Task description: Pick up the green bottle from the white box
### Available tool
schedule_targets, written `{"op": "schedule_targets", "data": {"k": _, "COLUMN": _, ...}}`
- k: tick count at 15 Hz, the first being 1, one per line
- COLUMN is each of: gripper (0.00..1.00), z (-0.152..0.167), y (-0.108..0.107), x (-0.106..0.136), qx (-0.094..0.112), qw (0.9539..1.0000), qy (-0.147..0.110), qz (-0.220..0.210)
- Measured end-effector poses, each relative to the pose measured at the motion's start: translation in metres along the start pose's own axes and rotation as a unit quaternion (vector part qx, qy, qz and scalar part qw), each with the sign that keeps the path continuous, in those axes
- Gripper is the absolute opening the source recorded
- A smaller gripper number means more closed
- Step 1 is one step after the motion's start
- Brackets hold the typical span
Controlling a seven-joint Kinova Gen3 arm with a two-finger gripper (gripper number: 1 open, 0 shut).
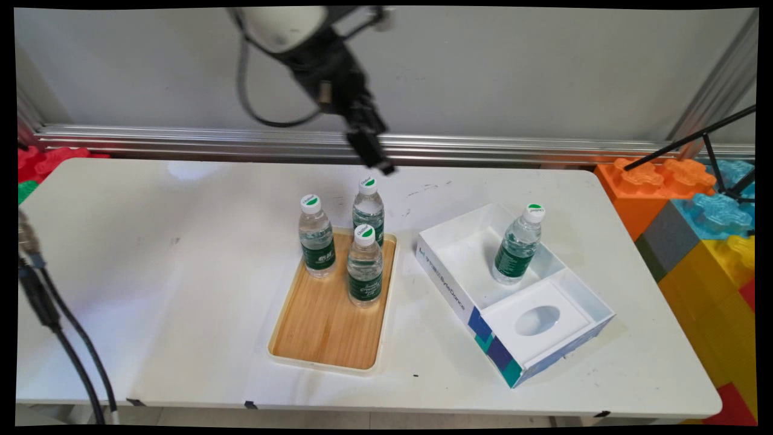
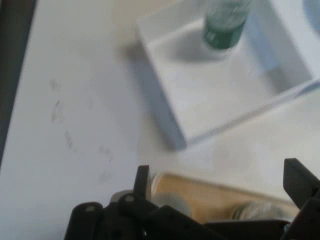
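Main view: the tool (image 1: 379,162) hangs tilted above the bench (image 1: 181,290), just over and behind the rear bottle (image 1: 368,208) of three that stand upright at the far end of a wooden tray (image 1: 326,326). It touches none of them as far as this angle shows. The other two are the left bottle (image 1: 316,236) and the front bottle (image 1: 364,266); they are grouped closely, leaving the tray's near half bare. To the right, apart from the tray, a white box (image 1: 447,284) lies open with a fourth bottle (image 1: 518,243) upright in its larger compartment; the smaller compartment carries an insert with an oval hole. Coloured blocks (image 1: 694,211) are stacked beyond the bench's right end. Hand view: the fingers (image 2: 142,181) rise well apart at the bottom edge, so the tool stands open and holds nothing. Between them lie the tray's edge (image 2: 210,187) and what is probably a bottle cap (image 2: 172,202), though blur prevents certainty. The box (image 2: 165,110) and its bottle (image 2: 225,25) sit further ahead.
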Motion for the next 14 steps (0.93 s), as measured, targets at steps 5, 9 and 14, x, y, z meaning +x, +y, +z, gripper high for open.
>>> {"op": "schedule_targets", "data": {"k": 5, "gripper": 1.00, "z": 0.057, "y": 0.016, "x": 0.056, "qx": -0.024, "qw": 0.9996, "qy": 0.015, "qz": 0.004}}
{"op": "schedule_targets", "data": {"k": 9, "gripper": 1.00, "z": 0.104, "y": 0.019, "x": 0.072, "qx": -0.023, "qw": 0.9994, "qy": 0.026, "qz": 0.008}}
{"op": "schedule_targets", "data": {"k": 14, "gripper": 1.00, "z": 0.165, "y": 0.023, "x": 0.065, "qx": -0.028, "qw": 0.9982, "qy": 0.052, "qz": -0.002}}
